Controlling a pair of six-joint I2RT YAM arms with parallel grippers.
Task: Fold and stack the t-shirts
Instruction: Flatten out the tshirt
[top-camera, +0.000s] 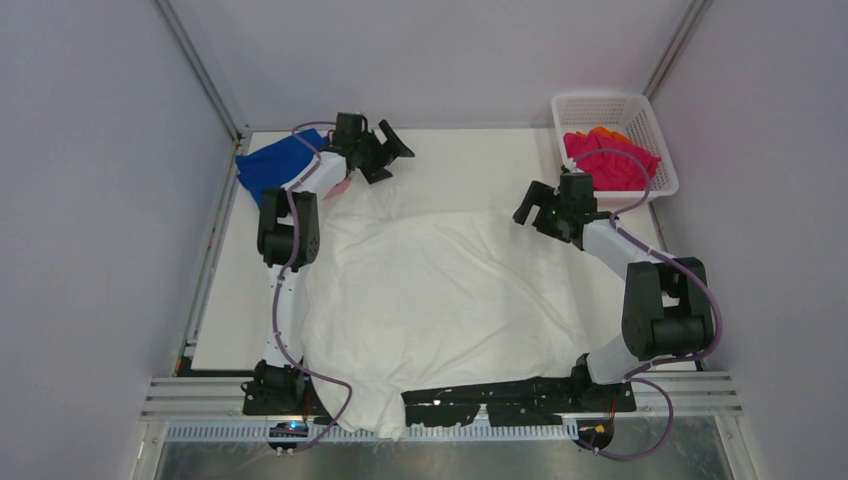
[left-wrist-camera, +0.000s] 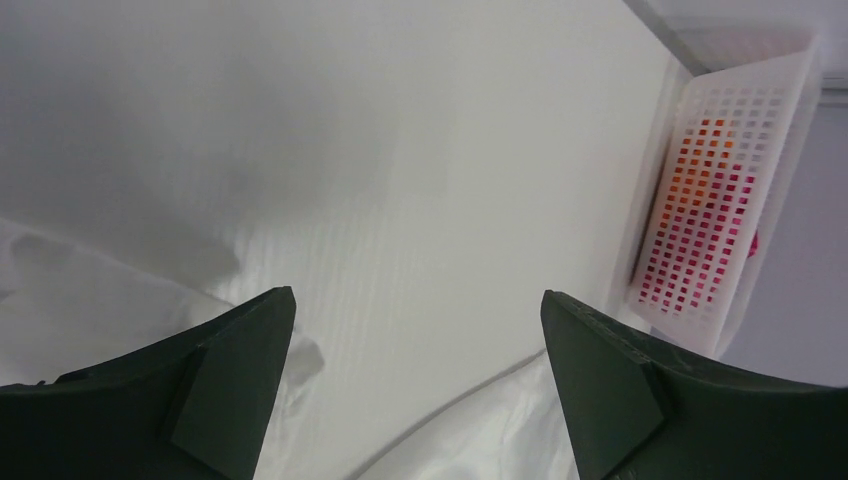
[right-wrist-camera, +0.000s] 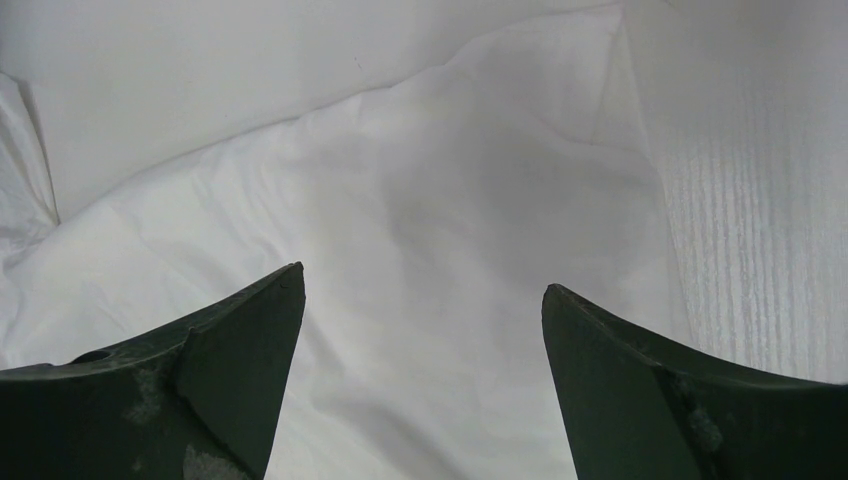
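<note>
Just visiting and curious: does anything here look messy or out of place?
Yes. The white t-shirt lies rumpled, not flat, and its near edge spills off the table, over the black base rail at the front.

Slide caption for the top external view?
Open left gripper and open right gripper at the far edge of a white t-shirt; blue t-shirt far left, magenta t-shirt and orange t-shirt in basket.

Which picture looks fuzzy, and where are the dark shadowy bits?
Left wrist view: the basket is soft and out of focus, and a broad grey shadow darkens the table at upper left. Right wrist view: a faint shadow lies on the white t-shirt, its folds fairly sharp. Top external view: even, soft light.
</note>
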